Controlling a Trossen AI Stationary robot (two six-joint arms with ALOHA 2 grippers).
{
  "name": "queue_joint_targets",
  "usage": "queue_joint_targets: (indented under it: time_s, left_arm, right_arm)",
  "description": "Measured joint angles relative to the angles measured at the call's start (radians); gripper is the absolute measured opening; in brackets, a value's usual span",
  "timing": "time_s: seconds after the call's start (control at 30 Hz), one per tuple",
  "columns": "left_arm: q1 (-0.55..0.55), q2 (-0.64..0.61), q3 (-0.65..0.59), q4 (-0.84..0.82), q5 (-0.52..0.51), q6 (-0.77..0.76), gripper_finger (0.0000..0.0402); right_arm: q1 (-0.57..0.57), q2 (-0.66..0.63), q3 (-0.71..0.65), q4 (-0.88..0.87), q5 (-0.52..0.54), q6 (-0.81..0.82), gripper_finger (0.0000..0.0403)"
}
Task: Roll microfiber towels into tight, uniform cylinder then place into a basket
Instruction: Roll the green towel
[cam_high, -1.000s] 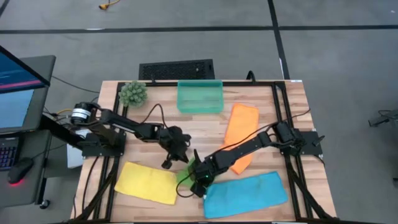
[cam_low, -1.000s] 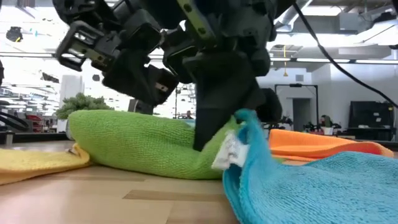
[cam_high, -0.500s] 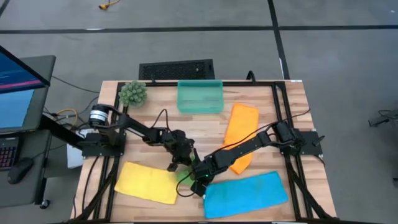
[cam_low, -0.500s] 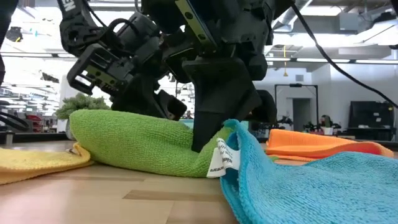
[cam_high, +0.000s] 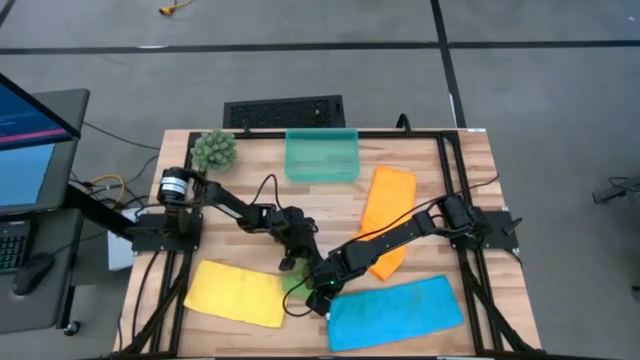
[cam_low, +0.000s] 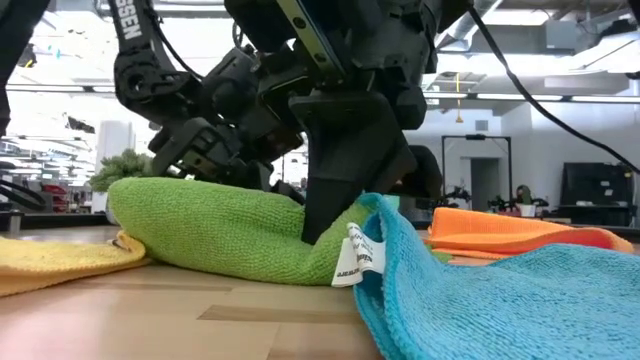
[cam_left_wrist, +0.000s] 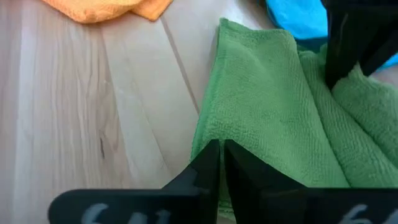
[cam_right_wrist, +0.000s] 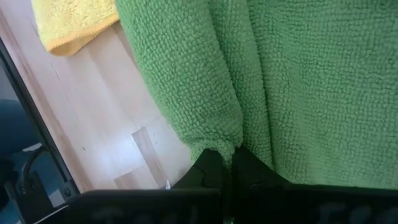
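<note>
Green towel lay bunched between the yellow towel and the blue towel. Right gripper was clamped on its fold; left gripper, fingers together, pressed its edge. A white tag beside it was unreadable; "SEN" showed on an arm.

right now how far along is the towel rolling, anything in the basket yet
Nothing finished: the translucent teal plastic basket looks empty. In hand is the green microfiber towel, bunched near the table's front; the right gripper has its jaws shut on a fold, and the left gripper just presses on the towel with closed fingers. Still flat and unrolled: the yellow microfiber towel, the orange microfiber towel and the bright blue microfiber towel.
</note>
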Motion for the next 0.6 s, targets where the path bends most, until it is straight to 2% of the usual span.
queue_joint_targets:
  time_s: [0.33,0.6]
  left_arm:
    - [0.056,-0.021,-0.013,-0.039,-0.053,0.005,0.0020]
    - [0.092,-0.107,-0.021,-0.178,-0.124,0.100,0.0020]
  right_arm:
    - [0.031,0.000,0.014,0.001,0.000,0.083,0.0015]
    - [0.042,0.000,-0.009,-0.022,0.024,0.137,0.0015]
